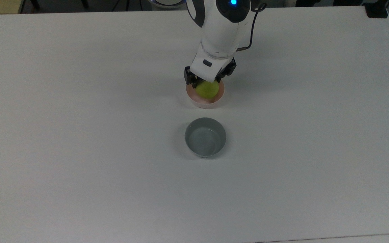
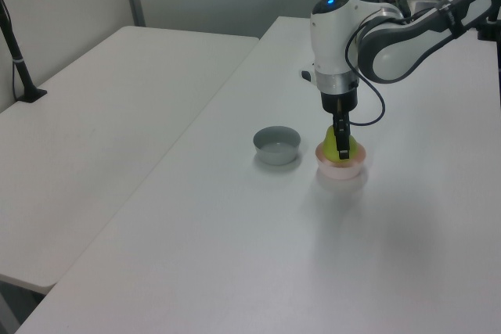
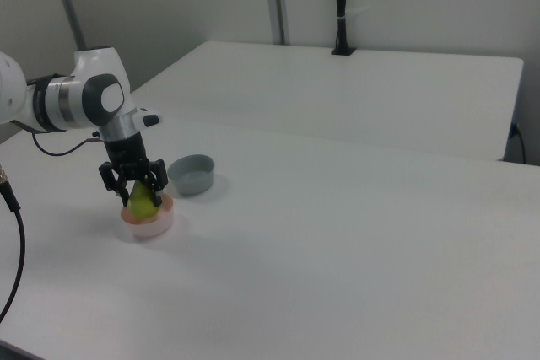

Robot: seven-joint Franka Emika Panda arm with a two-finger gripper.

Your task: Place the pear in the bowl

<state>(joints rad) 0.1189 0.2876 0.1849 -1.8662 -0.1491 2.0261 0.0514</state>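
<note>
Top view: the pincer [image 1: 206, 81] stands over the pale pink bowl [image 1: 204, 102], its black fingers [image 1: 189, 77] on either side of the pear [image 1: 207, 89] and clamped on it. The pear sits within the bowl's rim, its lower part inside the bowl. Whether it touches the bowl floor cannot be told. The grey bowl [image 1: 205, 137] stands apart from the pink bowl, directly below it in the top view, on the white counter [image 1: 79, 135].

Left view: the pincer [image 2: 341, 145] points straight down into the bowl [image 2: 341, 167]. The pear [image 2: 332, 148] shows yellow-green behind one dark finger [image 2: 342, 140], its top rising above the rim. The grey bowl [image 2: 276, 146] stands near the pink bowl, to the left view's left of it. The counter [image 2: 258, 256] carries both.

Right view: the pincer [image 3: 139, 194] grips the pear [image 3: 143, 201] from both sides, fingers [image 3: 156, 188] closed against it. The pear stands upright in the bowl [image 3: 149, 224], narrow end upward. The grey bowl [image 3: 192, 175] lies to the right view's right and a little further back on the counter [image 3: 337, 250].
</note>
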